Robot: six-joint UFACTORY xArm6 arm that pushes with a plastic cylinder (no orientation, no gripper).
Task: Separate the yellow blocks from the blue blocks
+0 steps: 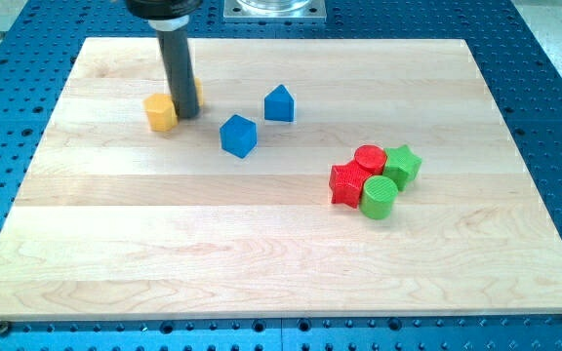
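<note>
My tip rests on the board at the upper left, right beside a yellow hexagonal block on its left. A second yellow block is mostly hidden behind the rod, only an orange-yellow edge showing at its right. A blue cube sits to the right of the tip, apart from the yellows. A blue house-shaped block lies further right and higher in the view.
A cluster at the right middle holds a red star block, a red cylinder, a green star block and a green cylinder, all touching. The wooden board lies on a blue perforated table.
</note>
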